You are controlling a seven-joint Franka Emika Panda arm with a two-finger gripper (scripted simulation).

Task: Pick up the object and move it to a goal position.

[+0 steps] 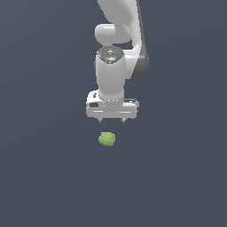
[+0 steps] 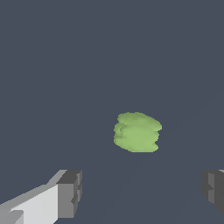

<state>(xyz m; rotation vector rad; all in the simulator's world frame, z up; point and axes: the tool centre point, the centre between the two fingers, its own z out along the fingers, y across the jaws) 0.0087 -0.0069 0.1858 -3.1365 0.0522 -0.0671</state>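
Hovering above the green object, the white gripper points straight down with its fingers spread wide and nothing between them.

In the exterior view the object sits just below the centre of the frame, slightly toward the exterior view's left of the gripper's middle, apart from both fingertips. In the wrist view the lumpy object lies on the dark floor, clear of both grey pads.
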